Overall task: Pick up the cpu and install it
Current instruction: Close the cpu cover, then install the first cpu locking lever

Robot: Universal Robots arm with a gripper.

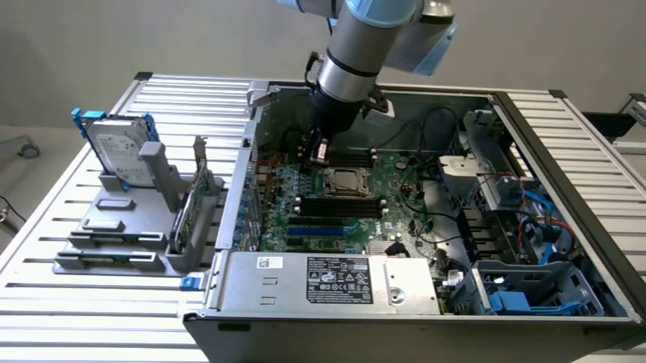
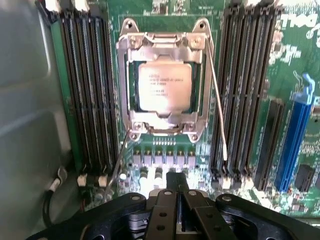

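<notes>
Start at the exterior view's left: the hard drive (image 1: 114, 151) stands upright in its rack (image 1: 106, 246) outside the case (image 1: 253, 291), well apart from the action. Move right into the case and there's your gripper (image 1: 321, 153), hanging over the far part of the board with its fingers (image 2: 162, 215) pressed together and nothing between them, so you're carrying nothing. Now the part that matters: the cpu (image 1: 344, 181) lies just beside the gripper, to the near side, a touch to the exterior view's right, and lower. It's flat, silver top up, sitting inside the socket (image 2: 125, 100) with the metal frame around its edges and memory slots (image 2: 90, 85) flanking it on both sides. It's near enough square, so there's no long axis to line up on; its edges run parallel to those slots. I'd judge the chip already seated. Farther right, the blue cage (image 1: 525, 299) sits at the near corner, well clear.
</notes>
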